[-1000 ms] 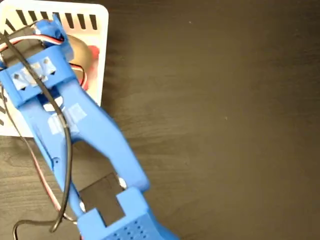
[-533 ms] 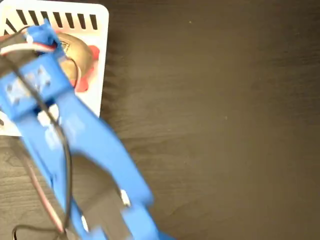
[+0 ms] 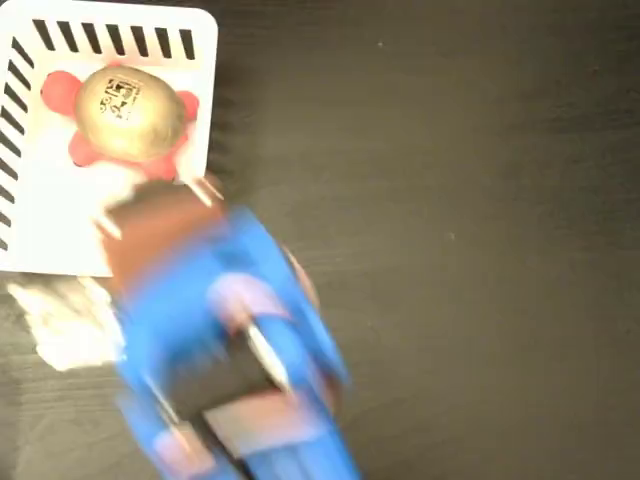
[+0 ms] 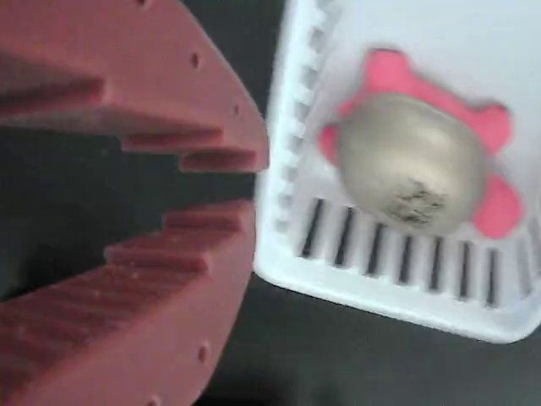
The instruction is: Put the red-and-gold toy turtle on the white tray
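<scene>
The dark wood-grain desk (image 3: 450, 200) fills most of the fixed view, bare on its right side. At its upper left corner lies the large square white plastic tray (image 3: 40, 230), with rounded corners and black slanted slots along its top and left edges. Below and to the right of it, the blue arm (image 3: 230, 350) is a blur of motion, its front overlapping the tray's lower right corner.

In the wrist view the red, stepped-tooth end effector (image 4: 211, 182) stands over the dark desk just outside the tray's rim (image 4: 292, 194). Its fingers are a narrow gap apart with nothing between them.

The small squishy toy turtle (image 3: 128, 112), with coral-red head and legs and a shiny gold domed shell bearing a dark printed mark, sits on the tray floor near the slotted corner, clear of the end effector.

Judged from this, the placing is done and the step in hand is the retreat. The next move calls only for drawing the arm away without catching the tray's edge or nudging the tray.
</scene>
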Controlling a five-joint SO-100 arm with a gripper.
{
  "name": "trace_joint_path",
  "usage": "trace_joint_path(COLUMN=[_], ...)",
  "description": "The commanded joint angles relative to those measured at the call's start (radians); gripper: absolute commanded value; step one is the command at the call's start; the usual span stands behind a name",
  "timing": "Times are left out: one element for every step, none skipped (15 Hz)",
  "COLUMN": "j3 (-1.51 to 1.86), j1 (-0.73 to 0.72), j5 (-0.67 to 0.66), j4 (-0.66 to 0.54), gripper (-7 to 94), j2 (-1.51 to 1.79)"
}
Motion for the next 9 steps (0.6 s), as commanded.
trace_joint_path(j3=[0.273,0.405,0.532,0.621,0.683,0.724,0.765,0.811,0.850], j1=[0.101,0.144,0.179,0.206,0.221,0.227,0.232,0.238,0.247], j5=[-0.003,-0.012,-0.021,-0.026,-0.031,-0.028,-0.005,0.017,0.044], j4=[-0.104,-0.146,-0.167,-0.164,-0.138,-0.100,-0.069,-0.051,-0.044], gripper=[0,0,0,0,0,0,0,0,0], j2=[0.290,0.399,0.518,0.618,0.703,0.758,0.804,0.850,0.874])
